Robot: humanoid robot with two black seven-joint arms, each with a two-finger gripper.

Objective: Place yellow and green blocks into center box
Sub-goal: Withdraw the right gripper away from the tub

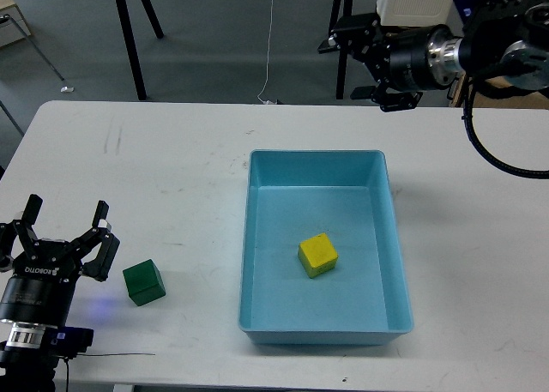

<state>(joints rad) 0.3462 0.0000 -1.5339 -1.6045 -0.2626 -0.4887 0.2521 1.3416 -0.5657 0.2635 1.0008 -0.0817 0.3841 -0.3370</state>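
Observation:
A yellow block [317, 255] lies on the floor of the blue box [257, 238] in the middle of the table. A green block [143, 282] sits on the table left of the box. My left gripper [67, 225] is open and empty, just left of the green block, not touching it. My right gripper [360, 53] is raised high above the table's far edge, behind the box. It is open and holds nothing.
The white table [171, 169] carries only the box and the green block. Beyond its far edge are black stand legs [129, 32], a black crate with a white bin [407, 40], and a wooden cabinet [515, 75] on the floor.

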